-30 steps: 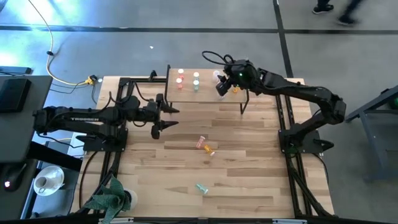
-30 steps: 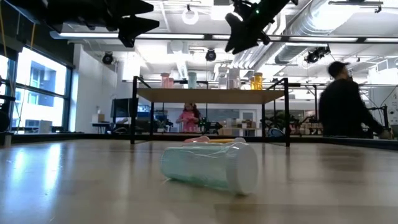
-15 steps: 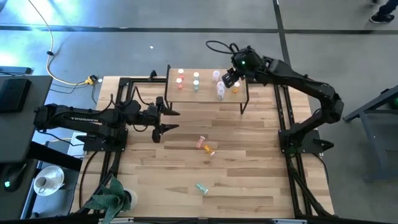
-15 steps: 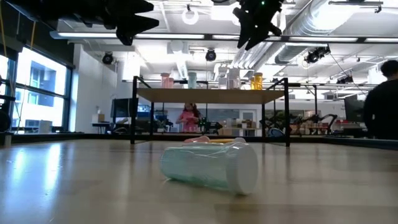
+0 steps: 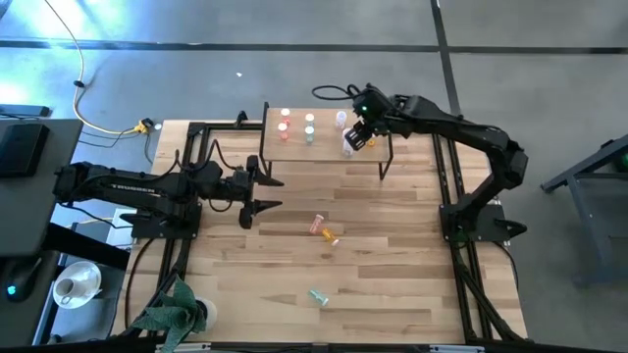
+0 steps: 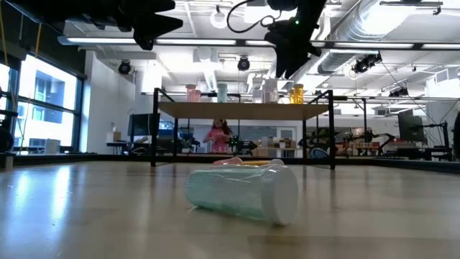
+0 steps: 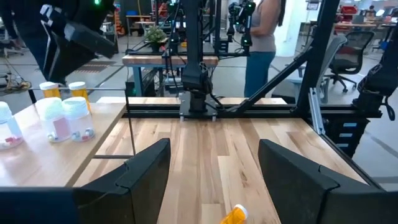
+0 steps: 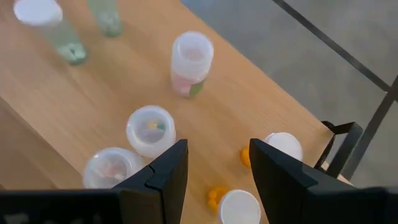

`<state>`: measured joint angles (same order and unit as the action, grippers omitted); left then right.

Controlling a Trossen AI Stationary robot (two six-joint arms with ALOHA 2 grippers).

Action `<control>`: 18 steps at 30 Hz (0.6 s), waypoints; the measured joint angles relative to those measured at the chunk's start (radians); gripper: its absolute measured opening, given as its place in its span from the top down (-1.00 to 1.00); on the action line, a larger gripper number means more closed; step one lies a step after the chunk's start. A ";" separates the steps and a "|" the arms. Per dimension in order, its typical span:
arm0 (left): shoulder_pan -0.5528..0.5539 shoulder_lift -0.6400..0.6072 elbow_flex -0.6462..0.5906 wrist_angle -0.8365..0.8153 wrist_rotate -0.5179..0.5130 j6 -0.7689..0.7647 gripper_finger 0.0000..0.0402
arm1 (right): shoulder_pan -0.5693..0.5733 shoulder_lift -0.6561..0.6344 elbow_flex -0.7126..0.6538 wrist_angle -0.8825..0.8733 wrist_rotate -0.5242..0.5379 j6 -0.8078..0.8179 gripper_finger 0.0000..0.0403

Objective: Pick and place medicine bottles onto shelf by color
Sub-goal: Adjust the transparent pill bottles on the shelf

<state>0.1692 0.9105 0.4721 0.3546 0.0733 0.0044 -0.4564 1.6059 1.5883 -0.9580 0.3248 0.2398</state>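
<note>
**Right pincer above shelf, empty**

My right gripper [image 5: 355,138] hovers over the right part of the shelf [image 5: 324,152], fingers apart, gripping nothing. Medicine bottles [image 8: 150,129] stand upright below it. My left gripper [image 5: 257,193] waits left, fingers apart.

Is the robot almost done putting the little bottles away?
Mostly. Many bottles already stand on the shelf, sorted by color. The right gripper hovers over them, open and empty. Three are left lying on the table: a pink bottle, an orange bottle and a green bottle. The left gripper waits open.
</note>
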 joint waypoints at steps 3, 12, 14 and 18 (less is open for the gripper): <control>0.000 0.000 0.000 0.000 -0.008 0.000 -0.17 | 0.008 0.016 0.000 -0.002 -0.001 -0.018 0.19; 0.000 0.000 0.000 0.000 -0.008 0.000 -0.17 | 0.014 0.020 0.000 0.021 -0.107 0.051 0.19; 0.000 0.000 0.000 0.000 -0.008 0.000 -0.17 | 0.014 0.020 0.000 0.025 -0.133 0.077 0.19; 0.000 0.000 0.000 0.000 -0.008 0.000 -0.17 | 0.014 0.028 0.000 0.021 -0.139 0.121 0.19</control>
<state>0.1692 0.9108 0.4721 0.3546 0.0654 0.0044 -0.4423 1.6340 1.5883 -0.9373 0.1855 0.3609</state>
